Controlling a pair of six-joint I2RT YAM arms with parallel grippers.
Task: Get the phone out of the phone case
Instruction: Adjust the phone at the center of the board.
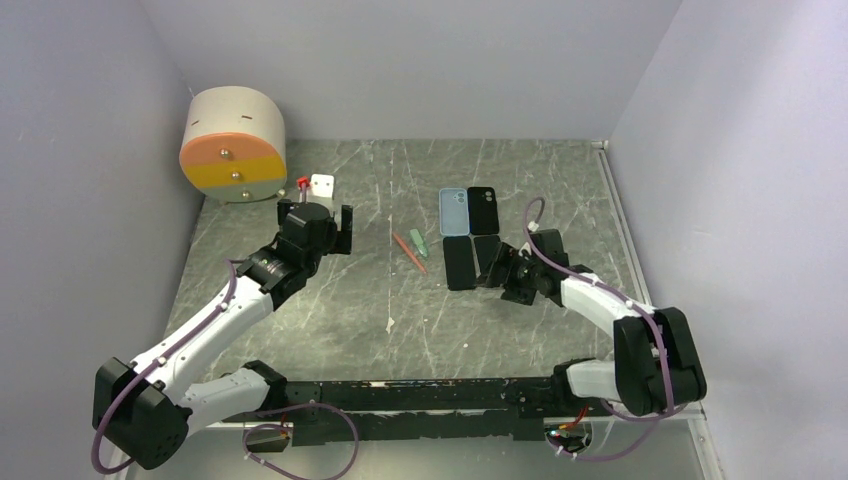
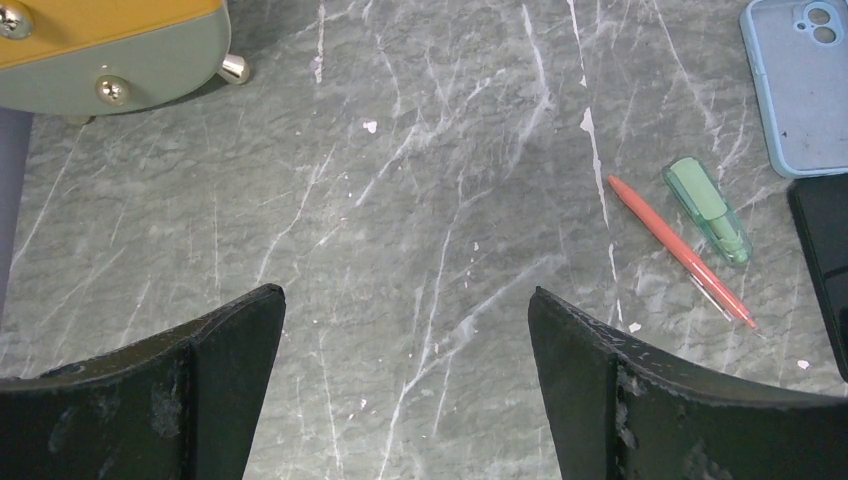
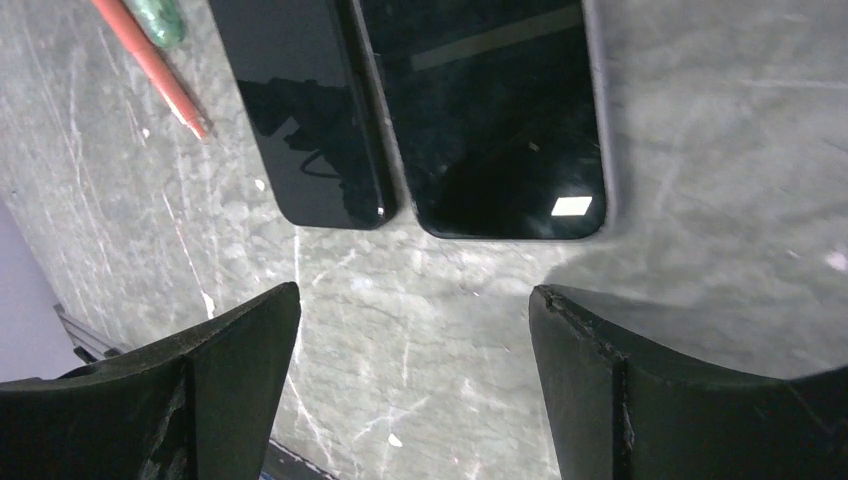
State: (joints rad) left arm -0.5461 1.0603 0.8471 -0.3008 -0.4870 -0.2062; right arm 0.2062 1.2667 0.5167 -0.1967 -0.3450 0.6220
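Phone candidates are two glossy black slabs lying flat, side by side, just ahead of the right pincer (image 3: 412, 300). The left slab (image 3: 310, 110) is plain-edged. The right slab (image 3: 490, 100) is ringed by a thin grey rim that may be a case, though I cannot tell for sure. Beyond them, farther from that pincer, lie a light blue case (image 1: 453, 210) and a black piece (image 1: 483, 207) with camera cut-outs. The right pincer hovers low with its jaws well apart and nothing between them. The left pincer (image 2: 405, 300) also stands wide apart over bare tabletop (image 2: 400, 150), with a red pen (image 2: 680, 250) and a green marker (image 2: 710, 210) off to its right.

Risks, as I judge them: the slabs sit so close that a finger coming down beside one could shove its neighbour or catch both. Flat, slick glass offers little edge, so a shallow pinch could skid off. Closing on the wrong slab would waste the grasp.
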